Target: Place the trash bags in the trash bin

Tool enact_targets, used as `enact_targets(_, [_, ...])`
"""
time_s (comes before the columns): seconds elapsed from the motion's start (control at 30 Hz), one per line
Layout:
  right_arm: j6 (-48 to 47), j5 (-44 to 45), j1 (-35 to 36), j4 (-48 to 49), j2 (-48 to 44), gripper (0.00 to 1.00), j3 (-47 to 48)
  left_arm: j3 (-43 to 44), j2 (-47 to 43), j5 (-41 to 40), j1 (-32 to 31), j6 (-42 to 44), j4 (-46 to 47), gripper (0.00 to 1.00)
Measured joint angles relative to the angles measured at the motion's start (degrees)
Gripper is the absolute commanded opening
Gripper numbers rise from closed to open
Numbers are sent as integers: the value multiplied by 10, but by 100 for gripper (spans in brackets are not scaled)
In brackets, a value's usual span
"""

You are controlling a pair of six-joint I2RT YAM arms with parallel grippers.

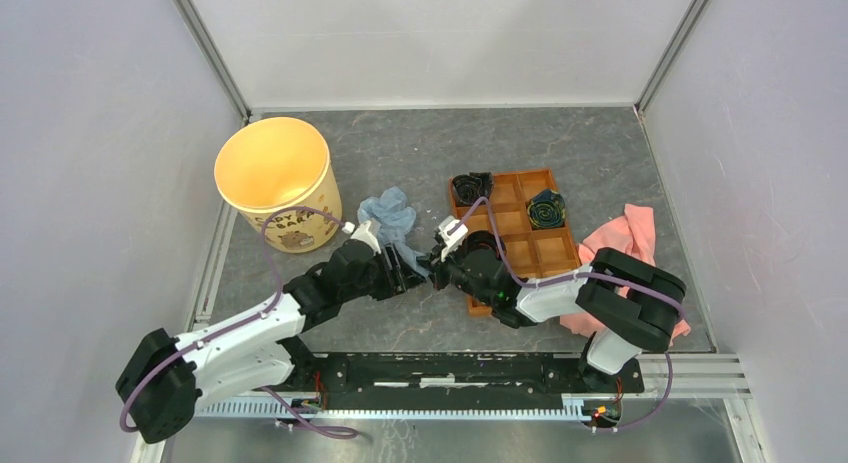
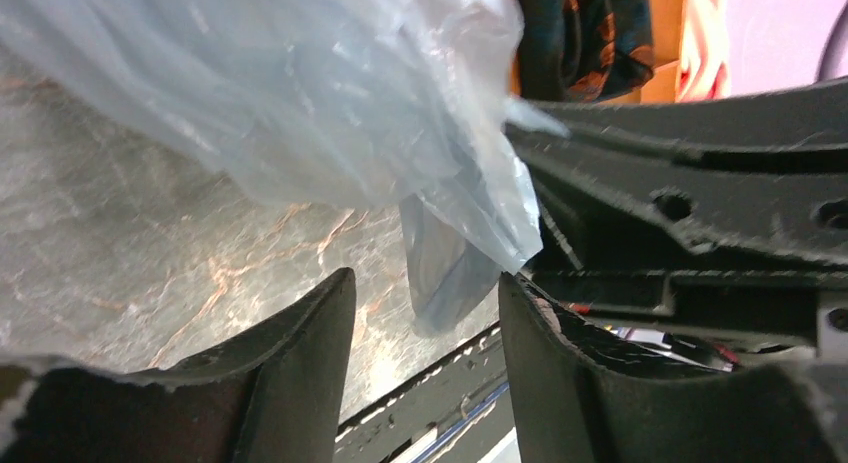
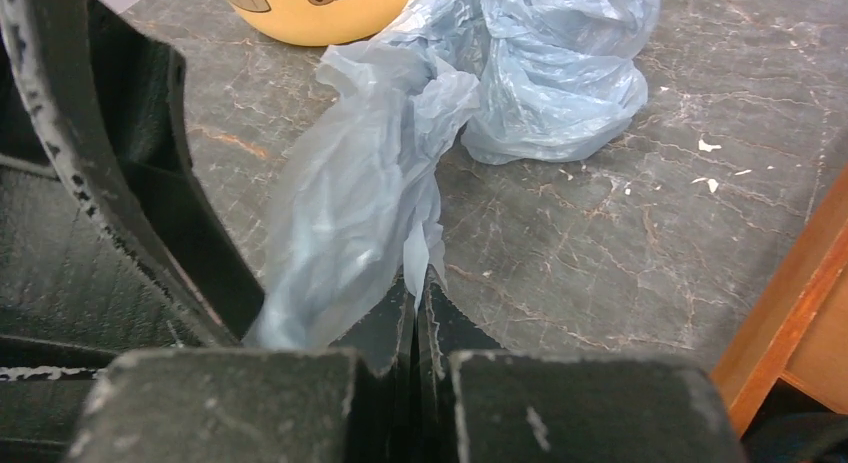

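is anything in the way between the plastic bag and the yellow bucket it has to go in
Nothing visible does. The bag lies on the table just right of the bucket, only bare tabletop between them, and the bucket's mouth is open. The orange tray sits on the bag's other side, off that path.

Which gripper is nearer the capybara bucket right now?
Left. The left gripper sits right of the bucket; the right gripper, pinching the plastic bag, lies farther right.

Top view: lower end of trash bags [image 1: 388,215] hidden where the arms meet; pink cloth [image 1: 628,233] partly covered by right arm. Right wrist view: trash bin [image 3: 320,8] cut off by top edge; orange tray [image 3: 790,323] cropped at right edge
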Motion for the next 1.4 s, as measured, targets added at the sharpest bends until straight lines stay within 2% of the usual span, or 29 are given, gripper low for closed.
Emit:
enact_targets(0.07, [5, -5, 0, 3, 0, 0, -2, 7, 14, -3, 0, -5, 18, 74])
enact_targets(0.17, [9, -14, 0, 11, 0, 0, -2, 12, 18, -8, 0, -8, 32, 73])
enact_targets(0.23, [10, -16, -1, 14, 0, 0, -2, 14, 17, -14, 0, -9, 32, 63])
enact_targets(0.33, [11, -17, -1, 22, -1, 0, -5, 21, 12, -31, 0, -11, 19, 39])
enact_targets(0.4, [12, -17, -1, 24, -3, 0, -7, 30, 2, -46, 0, -12, 2, 26])
enact_targets(0.5, [12, -15, -1, 21, -10, 0, -11, 41, -23, -68, 0, -12, -25, 16])
enact_targets(0.6, [12, 1, -1, -7, -29, 0, -12, 53, -64, -92, 0, -12, -78, 13])
enact_targets(0.8, [12, 60, -6, -172, -127, 0, -16, 99, -189, -174, 0, -11, -244, 11])
enact_targets(0.97, [9, 66, -40, -295, -199, 0, -13, 121, -256, -229, 0, -7, -325, 10])
enact_targets(1.03, [-7, 64, -62, -370, -194, 0, 34, 155, -232, -246, 0, 14, -349, 3])
enact_targets(1.1, [-35, 65, -86, -481, -165, 0, 156, 253, -160, -250, 0, 56, -368, 2])
enact_targets(1.17, [-65, 66, -97, -573, -132, 0, 308, 410, -73, -239, 0, 106, -384, 2])
enact_targets(1.23, [-99, 63, -94, -632, -112, 0, 481, 581, 14, -200, 0, 154, -351, 2])
enact_targets(1.3, [-132, 53, -76, -607, -135, 1, 573, 671, 31, -142, 0, 195, -272, 2])
enact_targets(1.33, [-147, 37, -63, -577, -171, 2, 579, 677, 26, -134, 0, 200, -265, 2])
enact_targets(1.4, [-169, -7, -40, -492, -274, 1, 506, 648, -21, -128, -1, 207, -219, 2])
